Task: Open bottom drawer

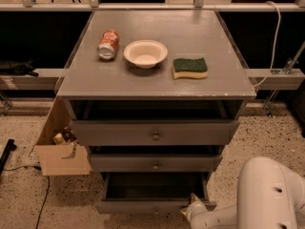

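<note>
The bottom drawer (143,206) is the lowest and narrowest of three grey drawers and stands pulled out, its dark inside showing. Its knob is hard to make out at the frame's lower edge. My gripper (190,208) is at the drawer front's right end, low in the camera view, with the white arm (267,199) coming in from the lower right. The middle drawer (155,162) and the top drawer (155,133) each stand pulled out a little and show a small round knob.
On the grey cabinet top (224,80) lie a red soda can (108,44) on its side, a white bowl (145,53) and a green sponge (189,67). An open cardboard box (59,147) stands on the speckled floor at the left. A cable (45,194) runs along the floor.
</note>
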Tool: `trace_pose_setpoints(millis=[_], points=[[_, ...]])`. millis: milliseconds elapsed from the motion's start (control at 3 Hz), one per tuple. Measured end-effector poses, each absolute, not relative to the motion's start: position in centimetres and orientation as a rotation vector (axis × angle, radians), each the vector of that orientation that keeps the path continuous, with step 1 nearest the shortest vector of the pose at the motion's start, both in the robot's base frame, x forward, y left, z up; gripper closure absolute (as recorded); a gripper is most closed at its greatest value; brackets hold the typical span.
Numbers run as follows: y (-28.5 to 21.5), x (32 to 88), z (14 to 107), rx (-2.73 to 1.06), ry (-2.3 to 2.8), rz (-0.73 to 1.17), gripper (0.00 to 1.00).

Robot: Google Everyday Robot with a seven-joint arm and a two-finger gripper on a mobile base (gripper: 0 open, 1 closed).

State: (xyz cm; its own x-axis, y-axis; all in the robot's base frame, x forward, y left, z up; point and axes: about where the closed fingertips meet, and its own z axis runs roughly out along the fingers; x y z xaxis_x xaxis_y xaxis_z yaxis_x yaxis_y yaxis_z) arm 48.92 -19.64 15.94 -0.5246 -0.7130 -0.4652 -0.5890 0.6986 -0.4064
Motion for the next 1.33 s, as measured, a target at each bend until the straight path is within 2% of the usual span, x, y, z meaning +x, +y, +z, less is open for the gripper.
trace_pose_setpoints(millis=[1333], points=[[-19.1,45.2,15.2,-0.963,2.3,-0.219,1.0]])
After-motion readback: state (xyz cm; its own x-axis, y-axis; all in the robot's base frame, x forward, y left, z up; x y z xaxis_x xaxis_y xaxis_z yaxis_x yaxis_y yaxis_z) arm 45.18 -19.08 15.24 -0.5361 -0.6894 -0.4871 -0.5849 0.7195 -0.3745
